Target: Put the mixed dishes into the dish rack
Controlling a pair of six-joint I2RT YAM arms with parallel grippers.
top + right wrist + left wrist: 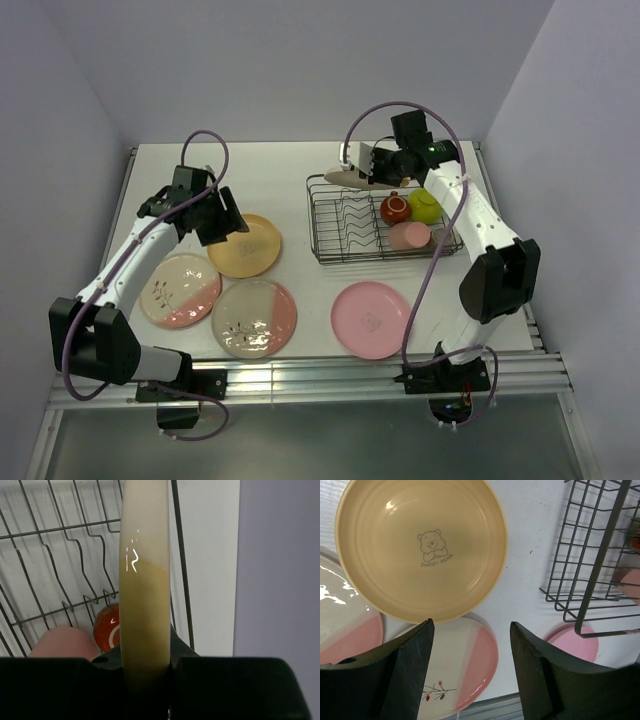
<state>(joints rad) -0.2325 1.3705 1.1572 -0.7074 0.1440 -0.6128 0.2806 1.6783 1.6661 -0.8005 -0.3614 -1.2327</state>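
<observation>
Rack (330, 222) holds mug (394, 209), bowl (425, 206), tumbler (409, 236); my right tool (145, 672) grips a plate (145, 580) over it; left tool (471, 630) open, empty; four plates (370, 318) not yet loaded.

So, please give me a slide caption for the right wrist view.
Right pincer grips a cream plate edge-on over the dish rack holding a red mug and pink tumbler.

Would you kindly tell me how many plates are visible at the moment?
5. On the table: yellow-orange plate, left cream-and-pink plate, middle cream-and-pink plate, pink plate before the dish rack. The cream plate is clamped edge-on in the right gripper above the rack's far edge.
</observation>
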